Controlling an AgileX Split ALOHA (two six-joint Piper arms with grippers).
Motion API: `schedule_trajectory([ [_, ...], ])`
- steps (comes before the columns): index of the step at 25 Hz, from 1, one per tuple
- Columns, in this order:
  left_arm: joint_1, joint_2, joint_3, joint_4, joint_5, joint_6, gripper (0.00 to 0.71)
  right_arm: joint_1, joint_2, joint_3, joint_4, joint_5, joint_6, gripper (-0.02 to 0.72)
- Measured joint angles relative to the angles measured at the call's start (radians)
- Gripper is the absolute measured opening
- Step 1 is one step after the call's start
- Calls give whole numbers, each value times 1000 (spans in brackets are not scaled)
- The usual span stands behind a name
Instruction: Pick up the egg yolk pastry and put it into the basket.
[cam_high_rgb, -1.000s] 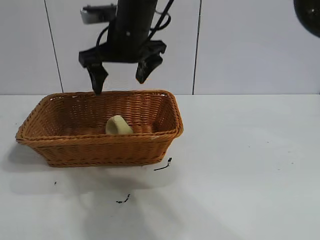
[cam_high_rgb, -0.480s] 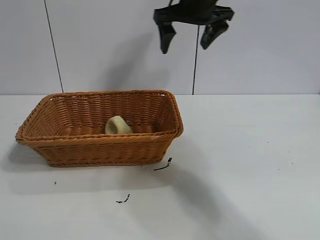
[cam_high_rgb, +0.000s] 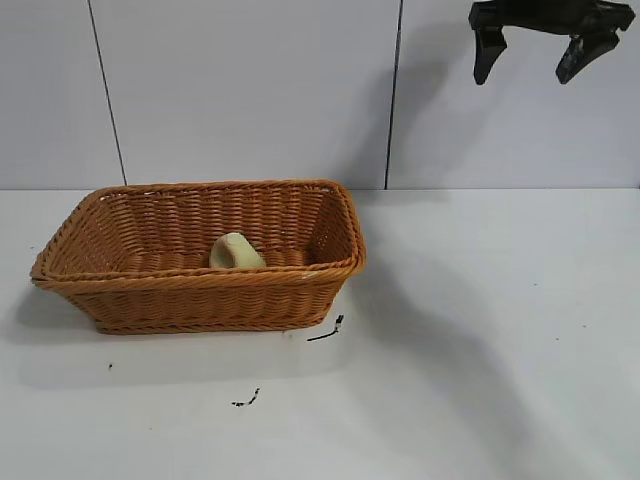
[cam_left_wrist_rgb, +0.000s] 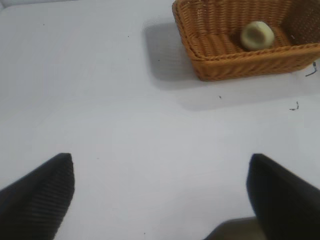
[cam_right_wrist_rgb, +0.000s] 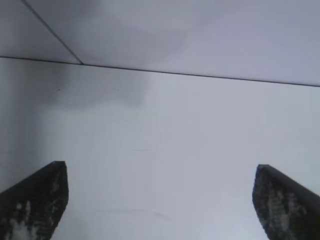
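The egg yolk pastry (cam_high_rgb: 235, 252) lies inside the orange-brown wicker basket (cam_high_rgb: 200, 295), near the middle of its floor. It also shows in the left wrist view (cam_left_wrist_rgb: 257, 35), inside the basket (cam_left_wrist_rgb: 240, 62). My right gripper (cam_high_rgb: 525, 72) hangs high at the upper right, far from the basket, open and empty. In its wrist view (cam_right_wrist_rgb: 160, 167) the jaws stand wide apart over bare table and wall. My left gripper (cam_left_wrist_rgb: 160, 157) is open and empty over bare table, well away from the basket. It is outside the exterior view.
The basket stands on the left half of the white table (cam_high_rgb: 480, 330). Small black marks (cam_high_rgb: 327, 330) lie on the table just in front of the basket. A grey panelled wall (cam_high_rgb: 250, 90) runs behind the table.
My right gripper has swung from above the basket's back rim up and to the right, staying open. The pastry and the basket have not moved.
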Motion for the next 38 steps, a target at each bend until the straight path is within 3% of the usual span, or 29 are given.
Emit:
schedule_trajectory([
  [5,0,0,0,0,0,0,696,0,-118,75,0,-1,-1,693],
  [10,0,0,0,0,0,0,696,0,-363,322,0,-1,-2,693],
  [25,0,0,0,0,0,0,696,0,-1369,1436,3,-3,-41,693],
  [31,0,0,0,0,0,0,696,0,-1781,1755,16,-122,-57,693],
  [38,0,0,0,0,0,0,696,0,-2148,1979,60,-164,-71,693],
])
